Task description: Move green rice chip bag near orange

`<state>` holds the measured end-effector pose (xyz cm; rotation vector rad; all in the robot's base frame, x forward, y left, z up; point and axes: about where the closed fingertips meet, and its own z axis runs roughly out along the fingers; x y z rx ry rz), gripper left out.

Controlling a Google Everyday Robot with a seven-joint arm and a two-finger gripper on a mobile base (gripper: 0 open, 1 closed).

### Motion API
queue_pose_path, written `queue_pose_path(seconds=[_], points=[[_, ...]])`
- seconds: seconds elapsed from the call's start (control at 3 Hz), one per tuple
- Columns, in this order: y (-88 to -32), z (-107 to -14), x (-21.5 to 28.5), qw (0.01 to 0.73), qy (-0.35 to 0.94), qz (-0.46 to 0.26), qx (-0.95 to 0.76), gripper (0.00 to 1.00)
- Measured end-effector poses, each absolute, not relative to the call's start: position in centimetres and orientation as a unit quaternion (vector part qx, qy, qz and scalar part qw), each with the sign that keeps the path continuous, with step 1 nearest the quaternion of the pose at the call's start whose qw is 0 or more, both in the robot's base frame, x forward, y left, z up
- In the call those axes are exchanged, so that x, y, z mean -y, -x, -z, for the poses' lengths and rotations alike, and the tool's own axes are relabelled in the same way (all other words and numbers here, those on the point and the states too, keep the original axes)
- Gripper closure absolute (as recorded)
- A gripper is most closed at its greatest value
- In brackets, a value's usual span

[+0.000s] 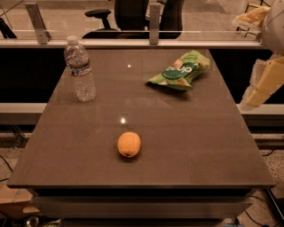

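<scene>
The green rice chip bag (181,71) lies flat on the far right part of the dark table (191,146). It is light green with a dark green round logo. The orange (128,144) sits near the table's front middle, well apart from the bag. My arm comes into the camera view at the right edge, beyond the table's right side. Its pale gripper (262,84) hangs there to the right of the bag, off the table, and touches nothing.
A clear plastic water bottle (80,70) stands upright at the table's far left. A rail with metal posts (154,22) runs behind the table, with an office chair (128,13) beyond it. The floor drops off past the table's front and right edges.
</scene>
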<state>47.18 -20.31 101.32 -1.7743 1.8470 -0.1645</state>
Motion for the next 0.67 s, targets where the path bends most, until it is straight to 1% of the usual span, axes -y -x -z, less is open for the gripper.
queue_pose_path(seconds=[0.67], points=[[-49.9, -101.9, 19.1, 0.239, 0.655, 0.182, -0.693, 0.00]])
